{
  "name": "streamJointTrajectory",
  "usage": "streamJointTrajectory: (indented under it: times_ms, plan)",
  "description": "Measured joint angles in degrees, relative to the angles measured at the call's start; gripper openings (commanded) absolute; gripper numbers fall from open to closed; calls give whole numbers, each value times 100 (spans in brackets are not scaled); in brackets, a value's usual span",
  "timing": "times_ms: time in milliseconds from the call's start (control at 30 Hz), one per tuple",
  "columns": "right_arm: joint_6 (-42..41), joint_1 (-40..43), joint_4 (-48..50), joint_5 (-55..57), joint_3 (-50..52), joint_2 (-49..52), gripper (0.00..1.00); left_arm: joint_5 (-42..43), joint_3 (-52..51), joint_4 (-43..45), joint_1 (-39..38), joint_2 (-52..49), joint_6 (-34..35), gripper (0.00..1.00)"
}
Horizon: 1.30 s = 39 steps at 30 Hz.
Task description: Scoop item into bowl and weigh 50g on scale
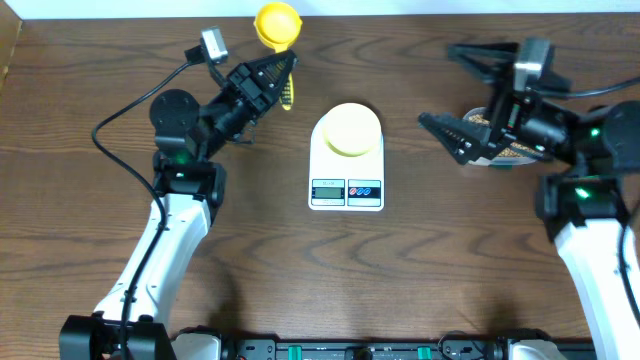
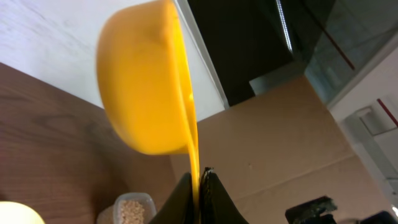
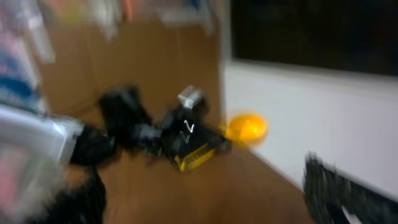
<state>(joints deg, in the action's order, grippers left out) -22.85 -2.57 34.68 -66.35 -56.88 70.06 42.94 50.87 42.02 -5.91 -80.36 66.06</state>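
**Scoop in hand, bowl on the scale, no beans weighed yet**

My left gripper (image 1: 283,68) is pinched tight on the thin handle of the yellow scoop (image 1: 278,24), which I hold up beyond the far-left corner of the scale (image 1: 346,160). From overhead the cup shows only bare yellow inside. I see no beans in it, though I would not swear to it.

The bowl (image 1: 350,130) already sits on the scale's round platform, and that part looks done. Its inside reads as plain pale yellow, so I judge nothing has been tipped in. The display is too small for me to read.

The beans (image 2: 132,211) lie in a clear tub (image 2: 146,198) to the right of the scale, on the side away from my scoop. My right gripper (image 1: 435,82) hangs just right of the scale with its fingers spread wide and nothing between them. The tub lies partly under that arm. The right wrist view is too blurred to add much.

As I see it, nearly all the real work is left: reach across to the tub, load the scoop, pour into the bowl and trim to the target weight.
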Motion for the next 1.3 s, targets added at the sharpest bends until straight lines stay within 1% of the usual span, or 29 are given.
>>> streamJointTrajectory:
  times_ms: [33,67,133,167,233,267,333,400,433,533,600,667,733,767,800,833,900,967,1100,1300]
  plan:
    - [-678,-168,769,-155,-11,216,99,-57,0,20,-48,0,13,7]
    - [-892,-225,964,-168,-13,280,99,-120,0,24,-87,0,20,7]
    - [-1620,-492,1408,-72,-17,452,99,-295,0,26,-160,0,20,7]
    - [-1956,-632,1397,72,-17,511,99,-374,0,26,-186,0,20,7]
    - [-2612,-935,944,514,-42,614,99,-549,0,24,-243,0,20,7]
    - [-3010,-1137,474,857,-57,688,99,-673,0,26,-284,0,20,7]
    - [-3574,-1453,-170,1434,-68,815,99,-848,0,24,-341,0,22,7]
    - [-4103,-1801,-603,2124,-59,1005,99,-1001,0,26,-413,0,20,7]
    - [-4260,-1945,-660,2378,-59,1088,99,-1043,0,26,-448,0,20,7]
    - [-4590,-2328,-472,2990,-57,1283,98,-1143,0,26,-544,0,17,7]
    - [-4732,-2514,-306,3268,-57,1322,88,-1165,0,26,-619,0,20,7]
    - [-4841,-2603,-251,3445,-57,1322,68,-1172,0,26,-704,0,20,7]
    - [-4944,-2636,-245,3571,-57,1325,59,-1180,0,31,-791,0,20,7]
    - [-5001,-2643,-243,3626,-57,1327,57,-1180,0,28,-828,0,24,7]
    - [-5047,-2645,-243,3661,-57,1327,59,-1180,0,33,-863,0,52,7]
    - [-5112,-2645,-247,3694,-57,1327,64,-1180,0,52,-898,0,98,7]
    - [-5187,-2651,-247,3746,-57,1327,64,-1180,0,125,-933,0,160,7]
    - [-5226,-2662,-254,3777,-57,1327,62,-1180,0,306,-935,0,232,7]
    - [-5366,-2664,-361,3794,-57,1327,53,-1185,0,601,-935,0,330,7]
    - [-5528,-2667,-402,3799,-57,1329,42,-1202,0,647,-935,0,535,7]
